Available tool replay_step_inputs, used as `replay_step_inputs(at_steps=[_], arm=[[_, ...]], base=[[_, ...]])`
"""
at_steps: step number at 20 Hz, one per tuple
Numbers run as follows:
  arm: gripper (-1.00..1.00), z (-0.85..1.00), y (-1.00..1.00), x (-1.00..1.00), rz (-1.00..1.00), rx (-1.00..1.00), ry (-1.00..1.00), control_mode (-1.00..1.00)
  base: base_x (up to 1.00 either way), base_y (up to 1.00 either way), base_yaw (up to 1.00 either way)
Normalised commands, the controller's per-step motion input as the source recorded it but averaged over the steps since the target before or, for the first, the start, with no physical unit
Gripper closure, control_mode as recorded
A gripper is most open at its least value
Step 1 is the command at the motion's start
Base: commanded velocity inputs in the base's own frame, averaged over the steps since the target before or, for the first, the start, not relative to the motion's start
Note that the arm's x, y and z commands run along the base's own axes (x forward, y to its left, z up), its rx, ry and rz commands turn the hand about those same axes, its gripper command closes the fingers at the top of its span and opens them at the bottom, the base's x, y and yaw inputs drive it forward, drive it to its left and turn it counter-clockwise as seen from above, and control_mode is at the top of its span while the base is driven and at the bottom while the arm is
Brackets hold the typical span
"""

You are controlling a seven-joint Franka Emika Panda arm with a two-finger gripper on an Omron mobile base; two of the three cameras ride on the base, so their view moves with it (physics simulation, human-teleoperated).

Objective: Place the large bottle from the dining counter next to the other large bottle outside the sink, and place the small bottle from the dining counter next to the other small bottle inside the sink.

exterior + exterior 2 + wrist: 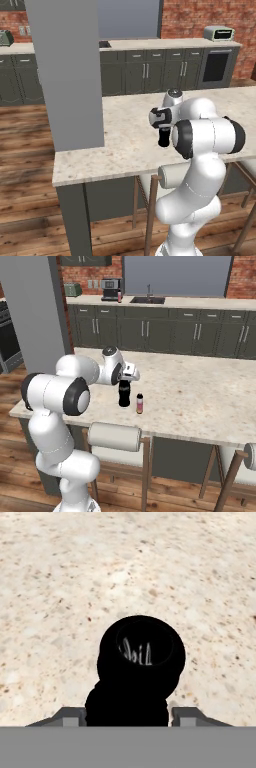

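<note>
While the large black bottle stands upright on the dining worktop, just beside the small pinkish bottle, the pincer straddles its top, jaws partly closed; contact is unclear. Picking-up is in hand; next, firm grip, then lift straight.

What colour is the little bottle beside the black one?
Pinkish-red small bottle, dark cap; clearest in the right base view.

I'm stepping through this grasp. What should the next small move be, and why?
Probably finish closing the tool on the black bottle, then lift straight up. In the hand view its fingers flank the bottle's top; in the right base view the small pinkish bottle stands close beside it on the dining counter, so a sideways pull might topple it.
</note>
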Motion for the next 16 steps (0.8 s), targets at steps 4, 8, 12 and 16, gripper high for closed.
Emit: replay_step_inputs(at_steps=[4,8,12,16], arm=[[1.0,0.0,0.0,0.0,0.0,0.0,-0.03,-1.0],[1.0,0.05,0.0,-0.02,0.0,0.02,-0.07,-1.0],[1.0,0.18,0.0,-0.16,0.0,0.02,-0.1,-1.0],[1.0,0.25,0.0,-0.24,0.0,0.02,-0.11,-1.0]], base=[[0.0,0.0,0.0],[0.0,0.0,0.0],[0.0,0.0,0.0],[0.0,0.0,0.0]])
